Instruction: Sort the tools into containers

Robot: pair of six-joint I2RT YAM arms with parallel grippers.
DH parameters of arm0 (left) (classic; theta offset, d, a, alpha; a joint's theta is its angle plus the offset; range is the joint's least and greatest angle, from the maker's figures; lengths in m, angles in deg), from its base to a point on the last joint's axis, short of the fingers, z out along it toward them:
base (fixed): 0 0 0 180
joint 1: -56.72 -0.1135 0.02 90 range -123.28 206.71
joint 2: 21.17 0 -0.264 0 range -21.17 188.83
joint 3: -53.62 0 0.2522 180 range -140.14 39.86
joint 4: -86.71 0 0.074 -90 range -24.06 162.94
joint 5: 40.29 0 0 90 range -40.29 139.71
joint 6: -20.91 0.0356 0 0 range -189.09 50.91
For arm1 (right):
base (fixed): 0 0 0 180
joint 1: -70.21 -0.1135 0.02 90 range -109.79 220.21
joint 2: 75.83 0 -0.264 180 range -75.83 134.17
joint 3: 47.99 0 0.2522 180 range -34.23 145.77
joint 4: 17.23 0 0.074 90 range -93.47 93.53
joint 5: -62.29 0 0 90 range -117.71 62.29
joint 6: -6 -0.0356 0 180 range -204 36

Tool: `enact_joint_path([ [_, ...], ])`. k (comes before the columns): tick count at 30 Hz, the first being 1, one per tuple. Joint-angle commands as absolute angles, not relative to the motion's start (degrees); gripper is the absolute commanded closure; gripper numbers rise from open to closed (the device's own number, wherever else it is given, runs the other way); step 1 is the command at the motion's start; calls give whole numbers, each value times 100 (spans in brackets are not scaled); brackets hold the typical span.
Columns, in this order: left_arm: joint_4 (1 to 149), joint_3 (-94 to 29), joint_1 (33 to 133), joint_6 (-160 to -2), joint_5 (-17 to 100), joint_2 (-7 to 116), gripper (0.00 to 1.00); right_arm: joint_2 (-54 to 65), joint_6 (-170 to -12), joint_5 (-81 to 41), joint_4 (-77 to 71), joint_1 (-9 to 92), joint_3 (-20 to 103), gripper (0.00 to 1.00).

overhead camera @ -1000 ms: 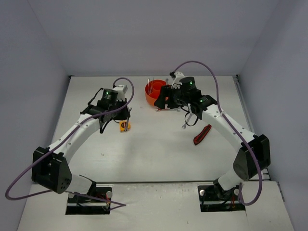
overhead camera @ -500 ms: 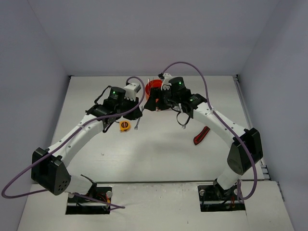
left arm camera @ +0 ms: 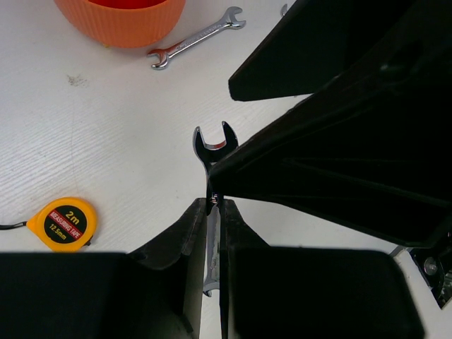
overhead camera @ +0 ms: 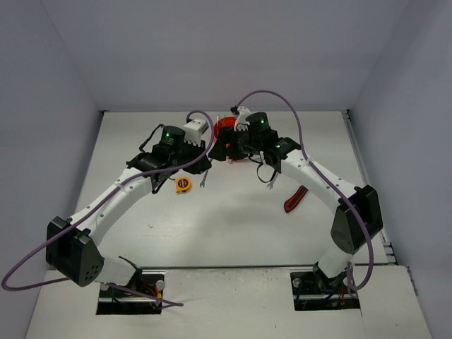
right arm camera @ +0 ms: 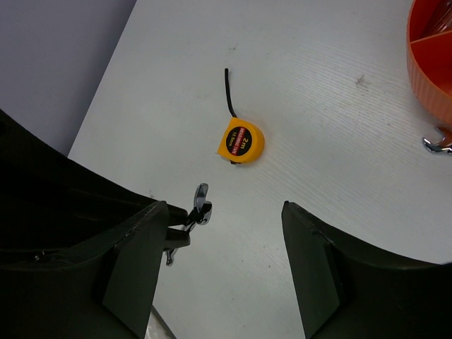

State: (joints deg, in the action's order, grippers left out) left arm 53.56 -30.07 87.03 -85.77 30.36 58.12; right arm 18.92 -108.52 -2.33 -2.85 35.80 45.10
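Observation:
My left gripper [left arm camera: 213, 205] is shut on a silver wrench [left arm camera: 214, 148] and holds it above the table. That wrench [right arm camera: 200, 203] also shows just left of my right gripper [right arm camera: 224, 212], which hangs open with nothing between its fingers. From above, the left gripper [overhead camera: 202, 171] and right gripper [overhead camera: 224, 150] are close together in front of the orange tub [overhead camera: 225, 127]. The yellow tape measure [overhead camera: 183, 185] lies on the table below the left gripper. A second wrench [left arm camera: 198, 46] lies beside the tub [left arm camera: 120, 21]. The red-black utility knife [overhead camera: 296, 198] lies at the right.
The right arm covers much of the tub, so what lies inside it is hidden. In the right wrist view the tub's rim [right arm camera: 431, 63] with a divider sits at the upper right, and the tape measure [right arm camera: 241, 143] lies mid-table. Grey walls enclose the table.
The left arm has swung right with the wrench, away from the tape measure and toward the tub. The right gripper has moved left to meet it, staying open.

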Motion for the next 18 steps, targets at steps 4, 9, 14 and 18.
enact_joint_path([
  [4,5914,-3327,8794,-8543,2920,5582,100,2020,-10993,-64,-754,3506,4733,41],
  [9,5981,-3303,8807,-8544,2921,5598,100,2067,-11004,-37,-795,3495,4750,51],
  [14,6033,-3283,8809,-8552,2947,5645,100,2050,-10983,-165,-830,3497,4703,70],
  [18,6099,-3300,8809,-8554,2996,5753,99,1946,-10845,-465,-813,3524,4687,99],
])
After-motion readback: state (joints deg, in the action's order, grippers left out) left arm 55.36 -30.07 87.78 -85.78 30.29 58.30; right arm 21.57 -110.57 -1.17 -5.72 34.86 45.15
